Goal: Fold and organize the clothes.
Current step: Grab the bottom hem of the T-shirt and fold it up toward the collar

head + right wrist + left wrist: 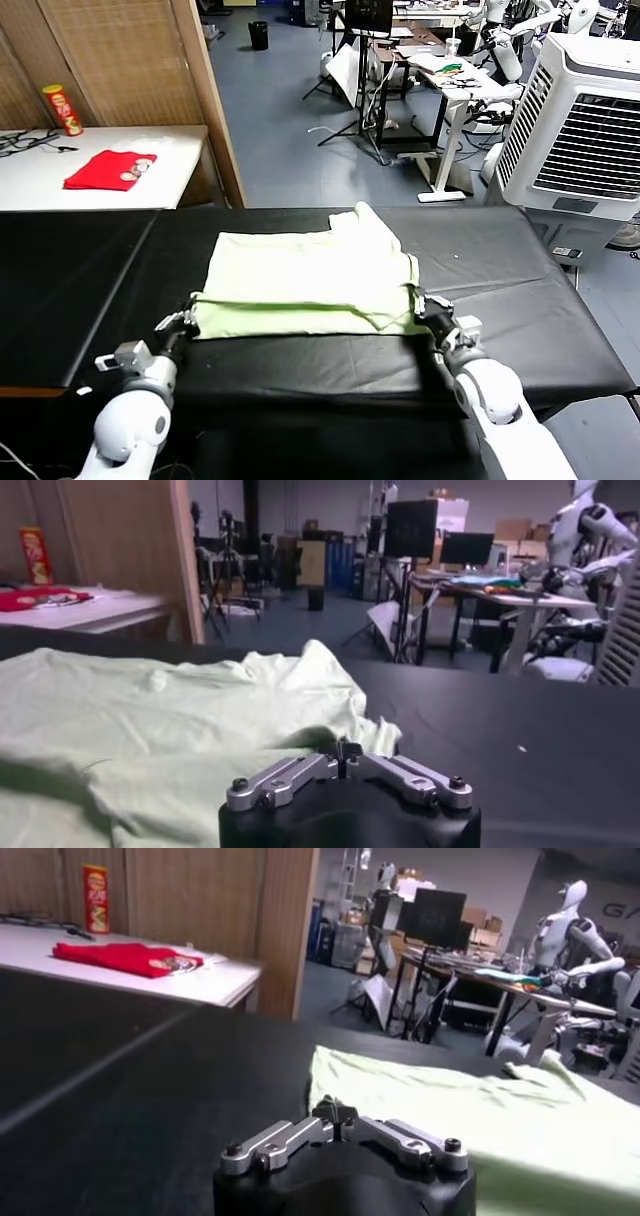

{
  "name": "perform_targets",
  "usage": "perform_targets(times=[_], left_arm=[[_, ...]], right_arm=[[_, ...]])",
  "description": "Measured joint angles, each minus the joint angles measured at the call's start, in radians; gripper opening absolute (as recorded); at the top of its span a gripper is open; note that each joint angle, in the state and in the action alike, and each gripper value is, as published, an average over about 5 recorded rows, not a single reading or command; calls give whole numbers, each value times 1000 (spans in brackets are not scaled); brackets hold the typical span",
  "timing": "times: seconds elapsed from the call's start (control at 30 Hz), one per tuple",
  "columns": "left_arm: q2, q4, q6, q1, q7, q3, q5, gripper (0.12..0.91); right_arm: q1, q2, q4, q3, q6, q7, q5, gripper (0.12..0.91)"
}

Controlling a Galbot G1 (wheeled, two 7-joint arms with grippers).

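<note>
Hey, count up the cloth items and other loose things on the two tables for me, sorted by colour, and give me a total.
Pale green: 1, the T-shirt on the black table
Red: 1, the folded cloth on the white table
Red and yellow: 1, the snack can on the white table
Black: 1, the cable on the white table
Total: 4

The T-shirt (305, 282) lies folded on the table (520, 300), about midway between its left and right edges and nearer the back edge than the front. One sleeve (362, 222) sticks out from the shirt's far right corner toward the back edge. The left gripper (188, 315) sits at the shirt's front left corner, the right gripper (424, 310) at its front right corner. Behind the table's left end stands a side table (30, 180) with a cloth (110, 169) on it and a can (62, 109) behind the cloth. A fan unit (585, 130) stands beyond the right back corner.
</note>
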Motion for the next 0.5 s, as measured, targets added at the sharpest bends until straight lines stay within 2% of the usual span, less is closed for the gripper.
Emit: perform_targets(times=[0.07, 0.17, 0.37, 0.5], left_arm=[[-2, 3, 5, -1, -2, 1, 12, 127], [-5, 2, 7, 5, 2, 1, 29, 177], [-5, -10, 8, 28, 6, -4, 44, 484], [-4, -19, 18, 51, 21, -5, 54, 702]], right_arm=[[-11, -5, 14, 5, -17, -7, -1, 247], [-40, -17, 52, 17, -41, -11, -3, 414], [-135, -57, 160, 59, -64, -9, -14, 719], [-199, -68, 218, 84, -67, -6, -23, 791]])
